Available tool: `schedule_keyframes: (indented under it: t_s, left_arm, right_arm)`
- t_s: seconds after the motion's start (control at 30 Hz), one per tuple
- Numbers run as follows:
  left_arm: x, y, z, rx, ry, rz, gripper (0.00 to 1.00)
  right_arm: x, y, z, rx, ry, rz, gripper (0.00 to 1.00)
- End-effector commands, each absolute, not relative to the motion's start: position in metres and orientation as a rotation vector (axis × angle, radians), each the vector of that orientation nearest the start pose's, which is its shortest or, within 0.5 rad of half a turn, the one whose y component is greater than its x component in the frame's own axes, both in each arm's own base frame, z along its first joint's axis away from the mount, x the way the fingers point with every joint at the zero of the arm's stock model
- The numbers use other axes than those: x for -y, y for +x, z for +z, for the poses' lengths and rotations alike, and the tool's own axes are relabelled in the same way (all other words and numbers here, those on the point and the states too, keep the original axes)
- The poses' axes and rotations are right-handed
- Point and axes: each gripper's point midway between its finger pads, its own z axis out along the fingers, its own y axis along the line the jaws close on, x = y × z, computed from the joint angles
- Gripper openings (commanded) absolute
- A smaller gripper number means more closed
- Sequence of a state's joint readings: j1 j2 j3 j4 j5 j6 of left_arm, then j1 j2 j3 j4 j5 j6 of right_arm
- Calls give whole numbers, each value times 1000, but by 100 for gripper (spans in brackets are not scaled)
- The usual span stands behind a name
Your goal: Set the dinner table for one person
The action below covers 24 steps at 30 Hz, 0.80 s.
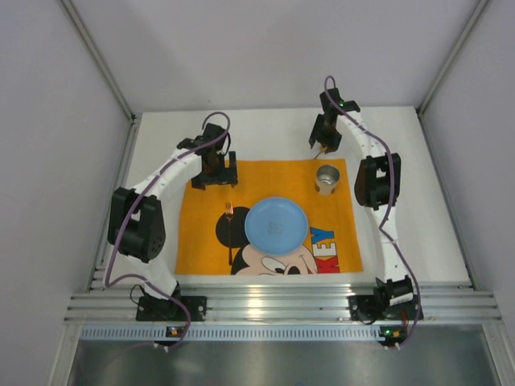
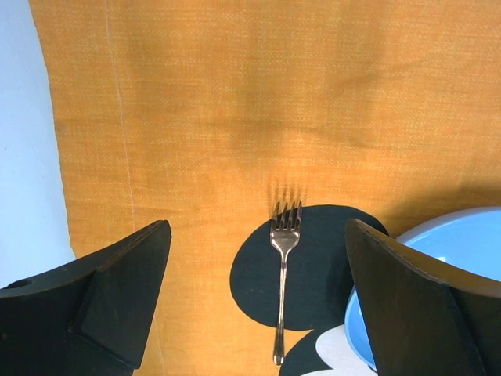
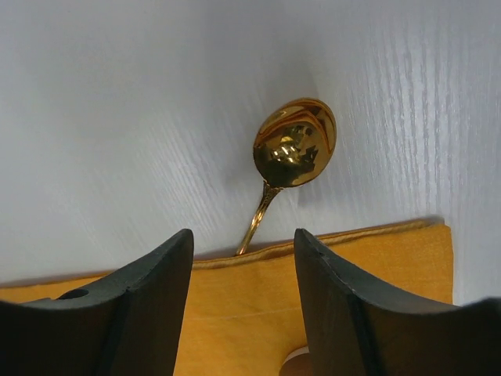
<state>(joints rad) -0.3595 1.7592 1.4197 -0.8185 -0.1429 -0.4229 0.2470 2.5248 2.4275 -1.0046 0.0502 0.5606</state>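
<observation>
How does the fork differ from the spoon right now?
The fork looks silvery; the spoon is shiny gold. The fork lies wholly on the orange placemat, beside the blue plate; the spoon's bowl rests on the white table past the mat's edge. Both lie flat, ungripped.

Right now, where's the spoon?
In the right wrist view, the spoon lies on the white table just past the orange mat, ahead of the right pincer.
</observation>
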Motion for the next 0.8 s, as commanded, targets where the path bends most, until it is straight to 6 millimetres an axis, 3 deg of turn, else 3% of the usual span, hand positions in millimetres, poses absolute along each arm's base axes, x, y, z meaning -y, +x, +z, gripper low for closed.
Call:
schedule_keyframes:
  t_s: [0.0, 0.43, 0.6, 0.77]
  left_arm:
    - [124, 369, 105, -2676, -141, -74, 98]
    - [101, 363, 91, -2673, -212, -112, 98]
    - [92, 363, 85, -2669, -260, -151, 98]
    - [85, 368, 79, -2662, -295, -166, 98]
  right_arm:
    - [-158, 546, 100, -2593, 443, 216, 55]
    - [-151, 537, 52, -2675, 448, 91, 54]
    - [-157, 535, 42, -2696, 392, 29, 49]
    - [-161, 519, 15, -2782, 344, -45, 40]
